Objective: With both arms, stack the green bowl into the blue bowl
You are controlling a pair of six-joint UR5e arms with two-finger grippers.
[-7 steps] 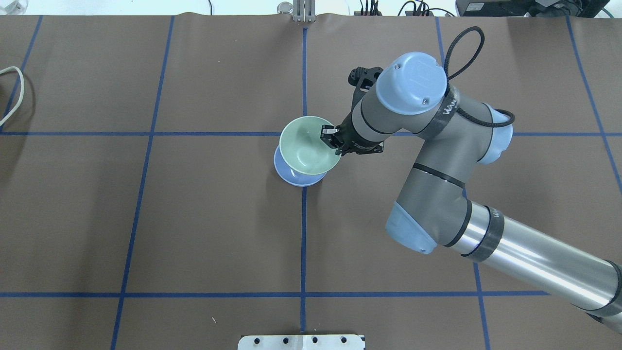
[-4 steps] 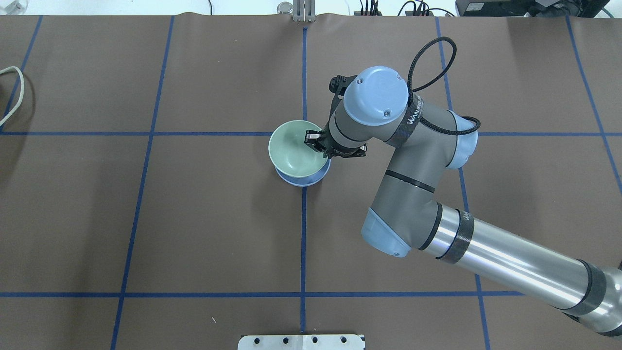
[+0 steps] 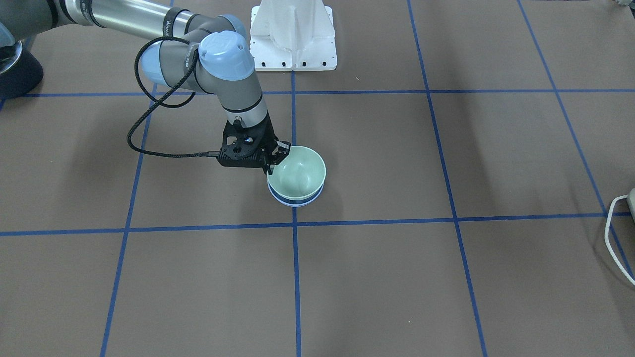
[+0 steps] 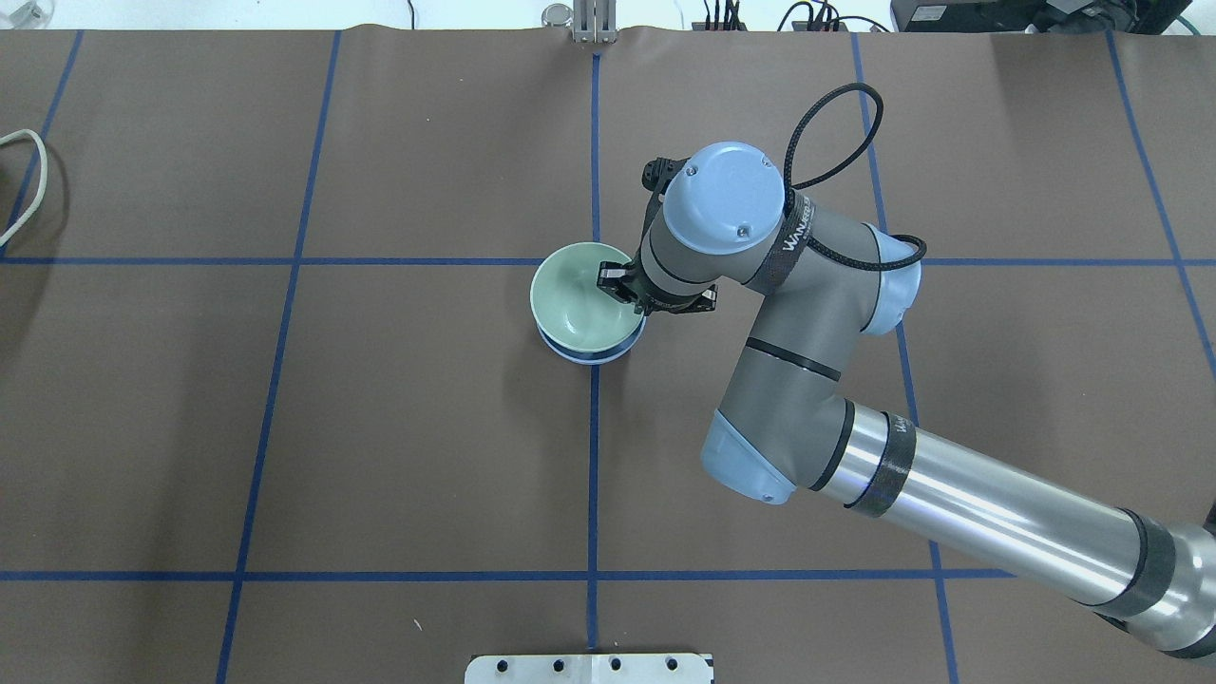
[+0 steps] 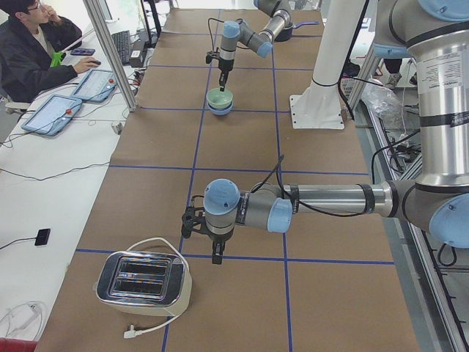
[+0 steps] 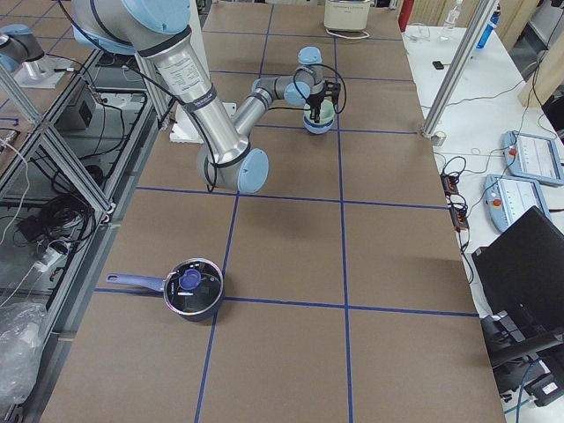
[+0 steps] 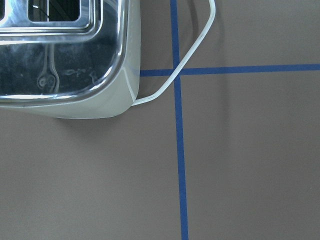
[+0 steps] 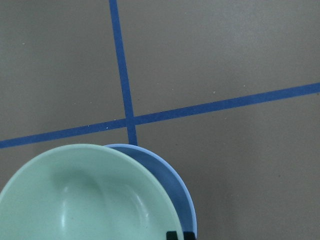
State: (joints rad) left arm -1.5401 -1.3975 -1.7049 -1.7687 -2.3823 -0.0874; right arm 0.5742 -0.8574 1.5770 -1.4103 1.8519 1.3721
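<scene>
My right gripper [image 4: 622,285] is clamped on the rim of the smooth, glossy mint-green round bowl [image 4: 581,302], which hangs tilted just above the glossy periwinkle-blue round bowl [image 4: 594,355] beneath it. Letting go now, I think the slick shells could slide off-centre. My left gripper [image 5: 199,232], well away beside the chrome toaster [image 5: 144,281]: I cannot tell its jaws.

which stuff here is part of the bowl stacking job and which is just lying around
In the job:
green bowl
blue bowl
right end effector, gripping the green bowl's rim

Lying about:
toaster
saucepan
white pedestal
</scene>
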